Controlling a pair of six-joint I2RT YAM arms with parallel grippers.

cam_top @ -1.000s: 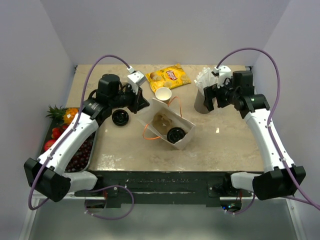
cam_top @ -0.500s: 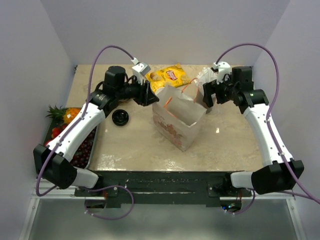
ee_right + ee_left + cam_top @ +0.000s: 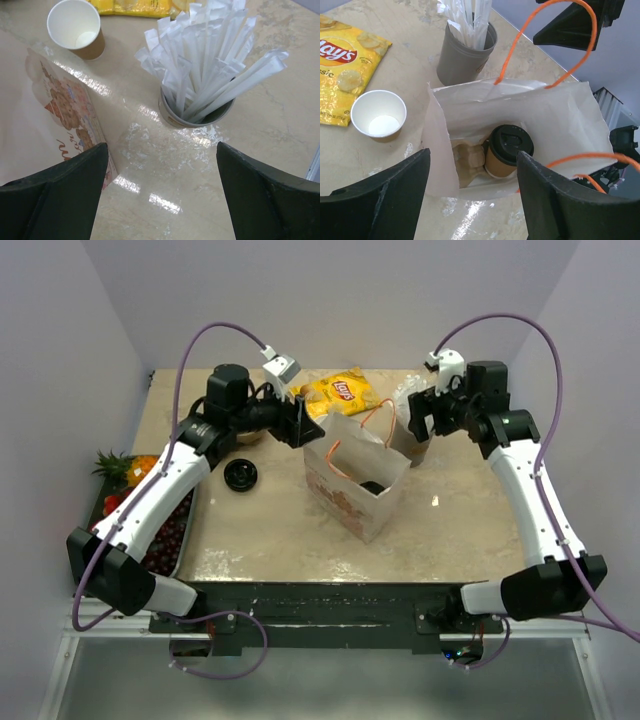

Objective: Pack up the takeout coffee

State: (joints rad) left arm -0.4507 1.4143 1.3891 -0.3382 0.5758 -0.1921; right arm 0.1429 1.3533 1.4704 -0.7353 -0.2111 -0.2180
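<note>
Takeout coffee (image 3: pixel 507 150) bagged, clearest from left wrist; left end effector (image 3: pixel 472 165), right end effector (image 3: pixel 161 150) wide, empty.

Lidded coffee cup (image 3: pixel 507 152) upright inside open white paper bag (image 3: pixel 555 117), empty paper cup (image 3: pixel 378 113) beside chips bag (image 3: pixel 342 60)

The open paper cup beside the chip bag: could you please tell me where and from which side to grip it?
Probably take the open paper cup by its wall at the rim, one finger inside and one outside, coming straight down. It stands upright, empty, mouth up. Choose the rim side facing away from the paper bag and the chip bag.
</note>
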